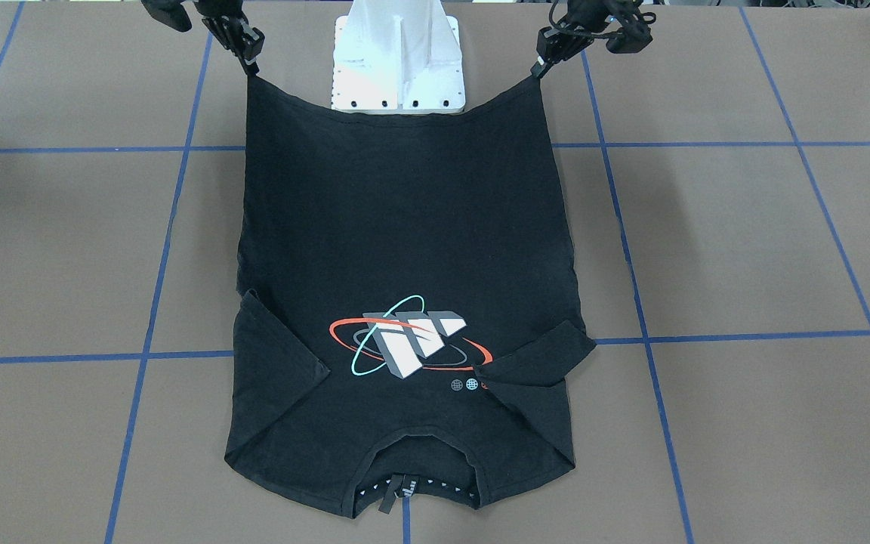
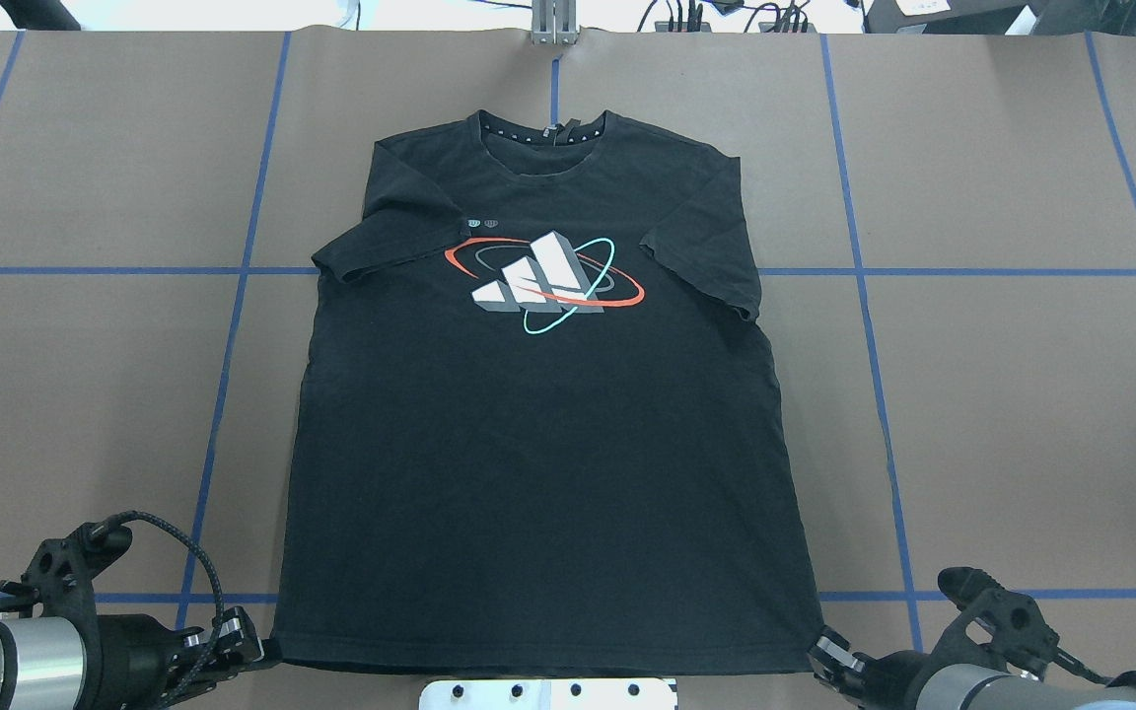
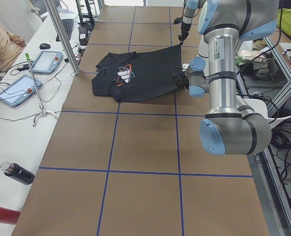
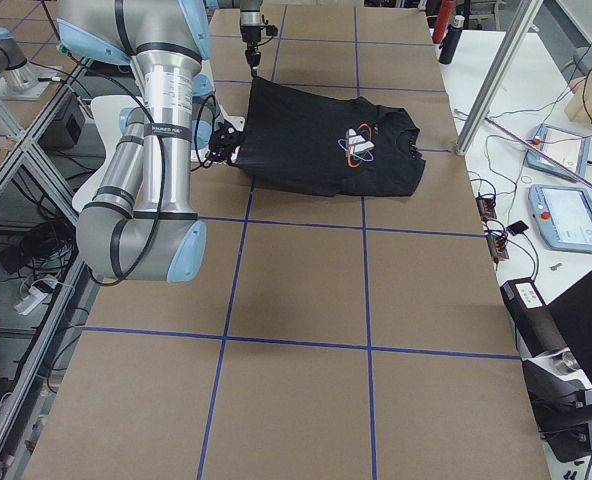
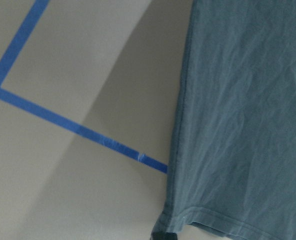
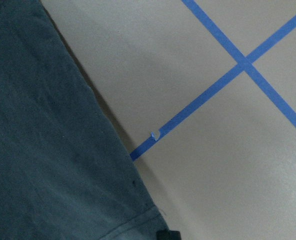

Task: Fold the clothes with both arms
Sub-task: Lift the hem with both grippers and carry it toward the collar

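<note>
Well, the black T-shirt (image 2: 538, 444) lay logo-up on the table (image 2: 1022, 394). It looked soft, light and floppy — it would sag wherever nobody held it. The left pincer (image 2: 257, 646) and right pincer (image 2: 821, 653) each pinched a bottom corner, good spots to hold. The white base (image 1: 399, 68) stood just behind the hem.

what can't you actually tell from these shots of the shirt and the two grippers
- T-shirt underside: every view, the print side faces up.
- Collar label: front-facing view, lettering too small to read.
- Small round marks beside the logo: too small; a folded sleeve covers the last one.
- Left gripper and right gripper: wrist views, cut off by the bottom edge, only a dark sliver shows.
</note>
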`<state>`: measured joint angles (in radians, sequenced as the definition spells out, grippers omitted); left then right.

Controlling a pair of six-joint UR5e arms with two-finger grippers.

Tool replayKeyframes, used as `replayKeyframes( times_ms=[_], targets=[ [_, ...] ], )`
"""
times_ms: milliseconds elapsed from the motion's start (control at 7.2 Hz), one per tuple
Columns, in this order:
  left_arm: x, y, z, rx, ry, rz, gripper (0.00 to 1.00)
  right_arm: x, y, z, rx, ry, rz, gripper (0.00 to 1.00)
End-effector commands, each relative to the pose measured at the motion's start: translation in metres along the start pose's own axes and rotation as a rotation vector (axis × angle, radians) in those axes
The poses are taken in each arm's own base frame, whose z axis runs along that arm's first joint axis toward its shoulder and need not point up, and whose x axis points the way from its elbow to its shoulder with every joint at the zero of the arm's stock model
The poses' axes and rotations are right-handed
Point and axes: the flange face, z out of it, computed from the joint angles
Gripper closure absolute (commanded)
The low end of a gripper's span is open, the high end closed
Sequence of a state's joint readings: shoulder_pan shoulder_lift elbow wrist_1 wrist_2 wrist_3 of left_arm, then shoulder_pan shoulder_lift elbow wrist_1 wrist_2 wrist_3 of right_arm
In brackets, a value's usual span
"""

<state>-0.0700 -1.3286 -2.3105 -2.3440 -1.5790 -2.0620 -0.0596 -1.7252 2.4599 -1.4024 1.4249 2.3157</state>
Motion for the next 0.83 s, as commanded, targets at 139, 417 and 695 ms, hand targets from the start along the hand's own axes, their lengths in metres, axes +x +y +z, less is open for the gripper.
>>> replayKeyframes(
  times_ms=[139,417,695],
  targets=[
    [0.033,-0.018,-0.036,0.042,0.059,-0.060,1.00,-0.040,-0.056,-0.043,-0.075,-0.012,0.077,1.00],
    [0.047,-0.073,-0.064,0.074,0.057,0.097,1.00,-0.082,-0.103,-0.050,-0.088,-0.052,0.125,1.00],
    [0.058,-0.133,-0.066,0.196,0.067,0.179,1.00,-0.121,-0.149,-0.061,-0.062,-0.061,0.166,1.00]
  ],
)
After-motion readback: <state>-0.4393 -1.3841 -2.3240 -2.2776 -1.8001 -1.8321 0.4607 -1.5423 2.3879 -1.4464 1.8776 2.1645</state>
